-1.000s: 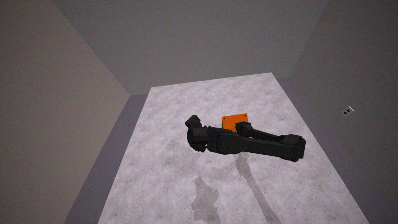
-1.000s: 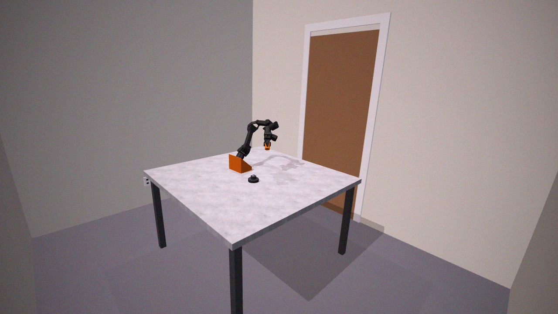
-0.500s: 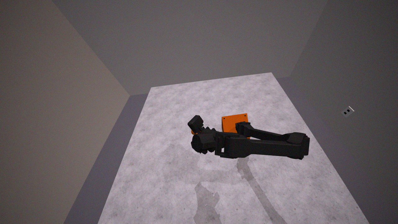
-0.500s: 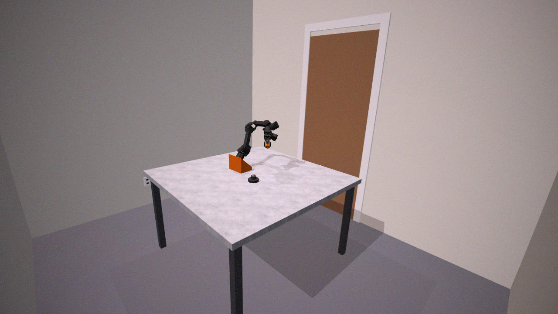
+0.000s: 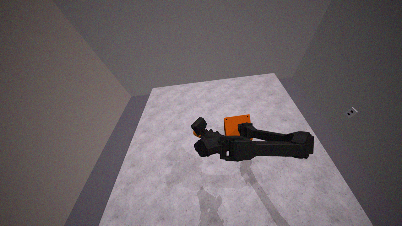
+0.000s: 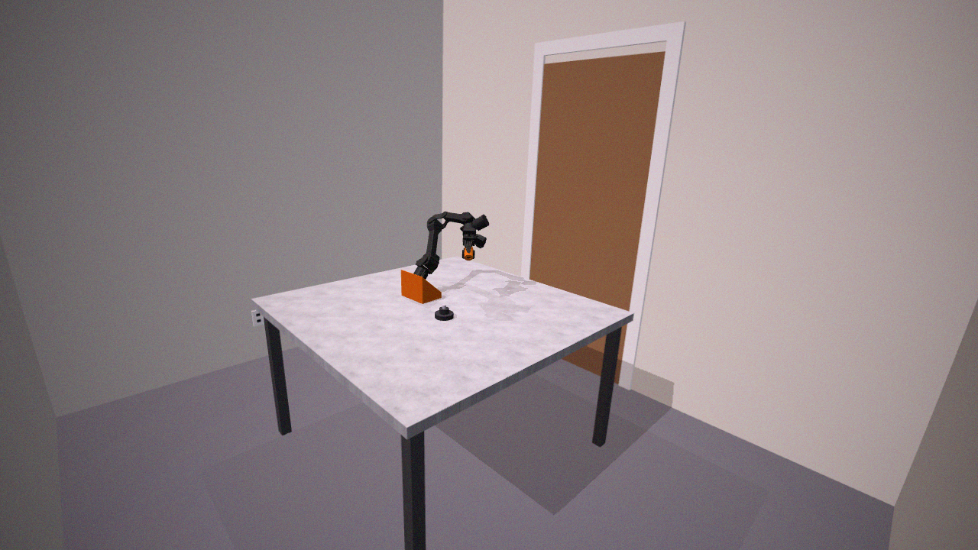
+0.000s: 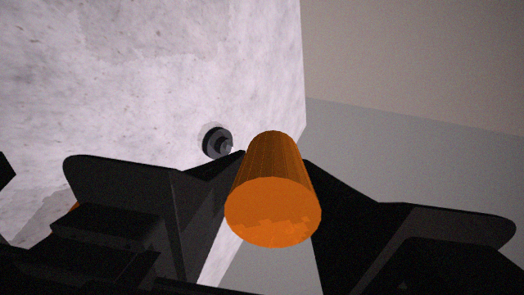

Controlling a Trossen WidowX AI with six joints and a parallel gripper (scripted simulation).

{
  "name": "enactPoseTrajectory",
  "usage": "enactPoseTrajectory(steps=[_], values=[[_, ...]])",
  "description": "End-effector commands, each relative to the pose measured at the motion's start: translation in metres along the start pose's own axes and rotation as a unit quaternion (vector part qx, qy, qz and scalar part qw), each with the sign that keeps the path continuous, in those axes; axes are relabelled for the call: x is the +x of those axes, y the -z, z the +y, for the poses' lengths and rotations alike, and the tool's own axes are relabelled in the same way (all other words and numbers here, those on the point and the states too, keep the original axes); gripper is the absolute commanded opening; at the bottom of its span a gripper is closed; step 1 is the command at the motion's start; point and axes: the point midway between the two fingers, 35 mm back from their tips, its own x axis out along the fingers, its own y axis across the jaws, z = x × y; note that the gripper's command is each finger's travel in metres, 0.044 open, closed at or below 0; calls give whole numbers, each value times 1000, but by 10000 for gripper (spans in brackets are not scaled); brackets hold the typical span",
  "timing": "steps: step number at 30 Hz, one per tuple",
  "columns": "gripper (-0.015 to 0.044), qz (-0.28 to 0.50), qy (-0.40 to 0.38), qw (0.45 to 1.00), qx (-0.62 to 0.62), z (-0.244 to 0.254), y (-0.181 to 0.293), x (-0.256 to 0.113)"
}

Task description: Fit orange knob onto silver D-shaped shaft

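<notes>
My gripper (image 5: pixel 197 135) (image 6: pixel 468 251) (image 7: pixel 272 160) is shut on the orange knob (image 5: pixel 195 134) (image 6: pixel 468 254) (image 7: pixel 273 213) and holds it high above the table. In the wrist view the knob's flat top faces the camera. In the exterior view a dark spot shows at the knob's lower end, too small to read the hole's flat side. The round black pedestal (image 6: pixel 443 315) (image 7: pixel 209 141) stands on the table with its short silver shaft (image 6: pixel 444 307) (image 7: pixel 226 147) upright. The knob is well apart from it. The arm hides the pedestal in the top view.
An orange wedge-shaped block (image 5: pixel 236 125) (image 6: pixel 413 287) stands by the arm's base, beside the pedestal. The pale table (image 5: pixel 157 174) (image 6: pixel 383 362) (image 7: pixel 123 98) bears the arm's shadow. The table's edge shows beyond the pedestal in the wrist view.
</notes>
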Motion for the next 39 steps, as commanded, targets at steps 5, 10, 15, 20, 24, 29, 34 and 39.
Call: enactPoseTrajectory(steps=[5,10,15,20,24,29,34,39], values=[[0,-2,2,1000,-1,-1,-1,-1],[0,-2,2,1000,-1,-1,-1,-1],[0,-2,2,1000,-1,-1,-1,-1],[0,-2,2,1000,-1,-1,-1,-1],[0,-2,6,1000,-1,-1,-1,0],[0,-2,-12,1000,1,4,-1,4],[0,-1,-72,997,1,11,-1,12],[0,-1,-140,990,0,18,-1,21]])
